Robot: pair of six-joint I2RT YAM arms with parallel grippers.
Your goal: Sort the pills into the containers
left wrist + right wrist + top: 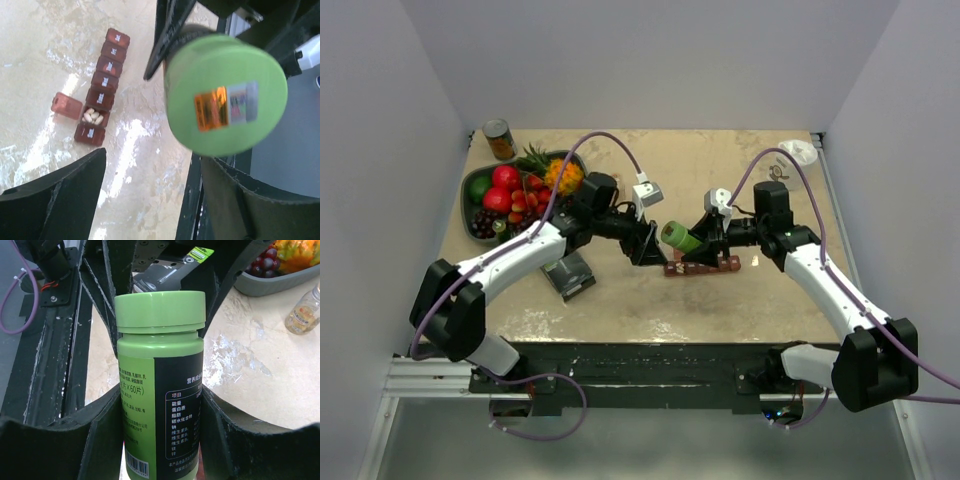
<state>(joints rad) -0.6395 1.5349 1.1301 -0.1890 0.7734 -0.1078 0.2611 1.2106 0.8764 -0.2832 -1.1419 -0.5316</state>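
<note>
My right gripper is shut on a green pill bottle with its cap on and holds it tilted above the table. In the right wrist view the fingers press the bottle's label from both sides. My left gripper is open, and its jaws stand wide near the bottle's green cap without touching it. The red-brown strip of containers lies under the bottle. In the left wrist view the strip has one lid open, with white pills inside.
A dark oval fruit tray sits at the far left with a tin can behind it. A dark flat packet lies near the left arm. A white object is at the far right corner. A small clear bottle shows in the right wrist view.
</note>
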